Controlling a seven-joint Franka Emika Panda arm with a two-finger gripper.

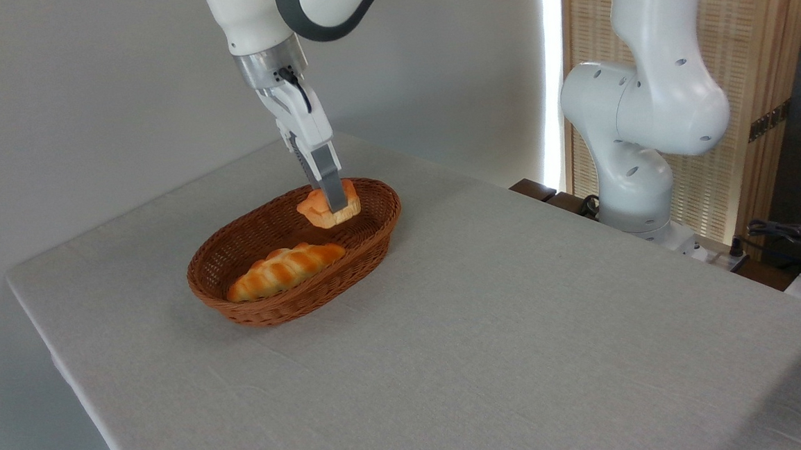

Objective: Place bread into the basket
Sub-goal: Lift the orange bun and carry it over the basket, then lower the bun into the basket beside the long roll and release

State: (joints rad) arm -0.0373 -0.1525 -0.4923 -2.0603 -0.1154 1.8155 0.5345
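Grey table (518,329) wide open around basket (252,303); pincer (335,204) opening around bread (316,213) over far end.

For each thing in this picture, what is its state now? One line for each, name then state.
gripper: opening around the bun, over the far end of the basket.
bun: being let go, tilted, above the basket floor or just touching it; cannot tell which.
braided loaf: lying in the basket's near part, free.
wicker basket: upright on the table.
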